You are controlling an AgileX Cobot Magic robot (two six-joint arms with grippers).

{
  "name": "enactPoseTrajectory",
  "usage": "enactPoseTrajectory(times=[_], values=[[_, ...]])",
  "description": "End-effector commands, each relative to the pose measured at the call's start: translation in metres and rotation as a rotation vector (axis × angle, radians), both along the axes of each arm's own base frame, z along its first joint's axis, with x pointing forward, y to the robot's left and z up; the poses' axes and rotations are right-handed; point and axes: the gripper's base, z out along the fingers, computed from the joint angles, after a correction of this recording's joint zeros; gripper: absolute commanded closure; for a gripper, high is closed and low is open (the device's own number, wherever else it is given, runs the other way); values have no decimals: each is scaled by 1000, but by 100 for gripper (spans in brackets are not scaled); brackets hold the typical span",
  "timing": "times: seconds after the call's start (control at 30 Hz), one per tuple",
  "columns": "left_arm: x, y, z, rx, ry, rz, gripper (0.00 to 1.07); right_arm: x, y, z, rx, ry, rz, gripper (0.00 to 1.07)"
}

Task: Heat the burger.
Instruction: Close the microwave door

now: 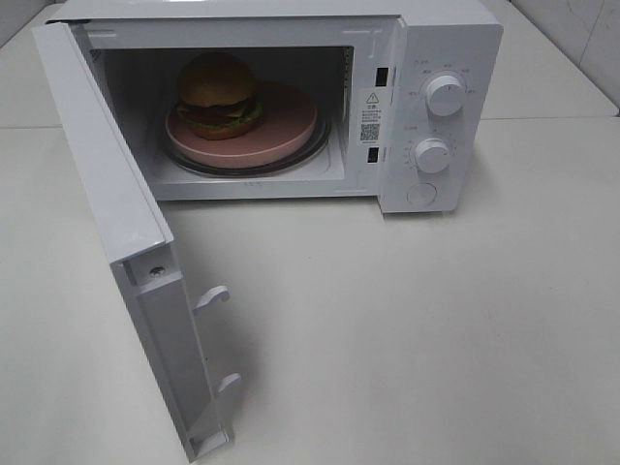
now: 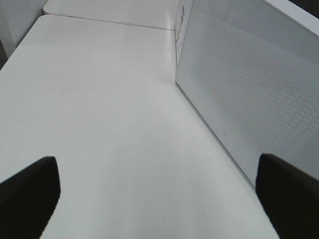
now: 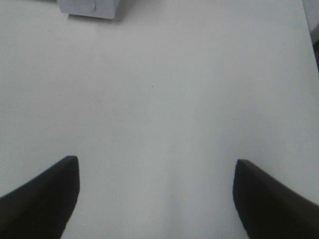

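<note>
I am holding my left tool (image 2: 159,199) wide apart with nothing between its fingers, hovering over the bare white desk (image 1: 436,339). The perforated panel of the microwave door (image 2: 249,89) is running close beside it. I am holding my right tool (image 3: 159,199) wide and empty too, over open desk, with a corner of the microwave (image 3: 89,7) showing well beyond it. Neither tool is showing in the high view.

Farther out, the door is standing swung fully open toward me, its latch hooks pointing into the room. Inside the cavity, the burger (image 1: 218,92) is sitting upright on the pink plate (image 1: 286,121), toward the plate's left side, and the plate is resting on the glass turntable (image 1: 291,160). On the control panel at the right, the upper knob (image 1: 445,94) and lower knob (image 1: 432,155) are showing, though I cannot read their settings.

I am judging the loading as done: the food is in place and I am gripping nothing. What is remaining, as I see it, is pushing the door shut, most likely with my left tool, and then turning a knob to start the heating.
</note>
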Motion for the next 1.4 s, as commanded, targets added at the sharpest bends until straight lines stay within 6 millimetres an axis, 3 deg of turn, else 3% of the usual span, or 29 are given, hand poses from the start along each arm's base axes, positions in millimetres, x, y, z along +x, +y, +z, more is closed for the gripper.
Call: enactPoseTrajectory(times=[0.03, 0.3, 0.67, 1.4], values=[[0, 0, 0, 2, 0, 3, 4, -18, -7, -4, 26, -76, -81, 31], [0, 0, 0, 2, 0, 3, 4, -44, -11, -2, 52, -257, -138, 31], [0, 0, 0, 2, 0, 3, 4, -69, -14, -10, 70, -365, -142, 31], [0, 0, 0, 2, -1, 3, 4, -69, -14, -10, 70, -363, -142, 31]])
